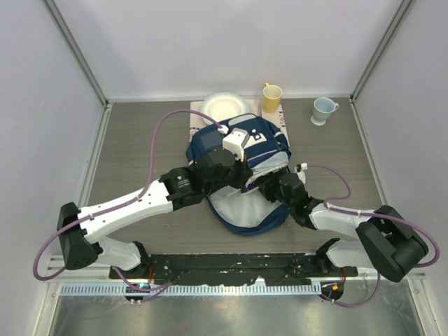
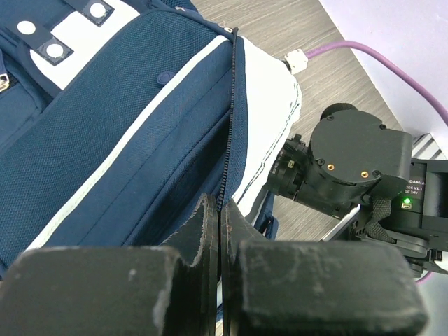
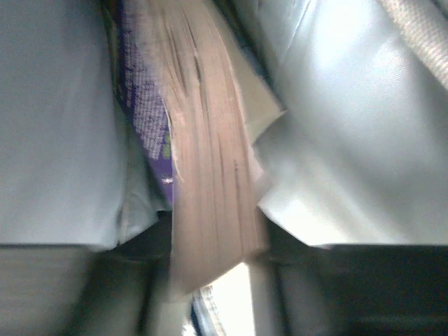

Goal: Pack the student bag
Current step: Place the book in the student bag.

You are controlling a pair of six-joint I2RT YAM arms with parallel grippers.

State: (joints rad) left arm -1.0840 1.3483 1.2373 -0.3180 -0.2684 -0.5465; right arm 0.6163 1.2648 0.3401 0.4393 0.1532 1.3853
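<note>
Grey wood-grain table: navy student bag mid-table, white plate, yellow mug and pale blue mug along its far edge

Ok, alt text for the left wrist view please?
The left fingers are pinched shut on the zipper edge of the navy student bag. The right arm, a black wrist here, sits beside it over the wood-grain table.
</note>
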